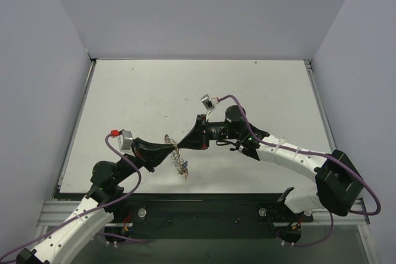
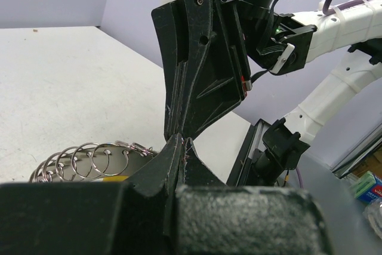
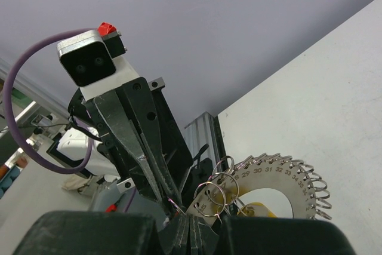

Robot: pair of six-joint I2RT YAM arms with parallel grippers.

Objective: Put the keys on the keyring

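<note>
The keyring [image 1: 176, 151] is a silvery numbered disc with an open centre and several small split rings round its rim. It hangs edge-on where my two grippers meet. It also shows in the left wrist view [image 2: 83, 160] and the right wrist view [image 3: 285, 178]. Keys [image 1: 184, 169] with red and blue heads dangle below it. A yellow key head [image 3: 262, 210] shows inside the ring. My left gripper [image 1: 171, 151] is shut, its tips [image 2: 182, 143] pinched at the ring's rim. My right gripper [image 1: 187, 143] is shut tip to tip against it [image 3: 190, 226], with a thin split ring [image 3: 174, 205] between the two grippers.
The white table [image 1: 247, 91] stretches behind and to both sides. Its near edge meets a black aluminium rail [image 1: 204, 205] carrying the arm bases. Grey walls enclose the left, back and right.
</note>
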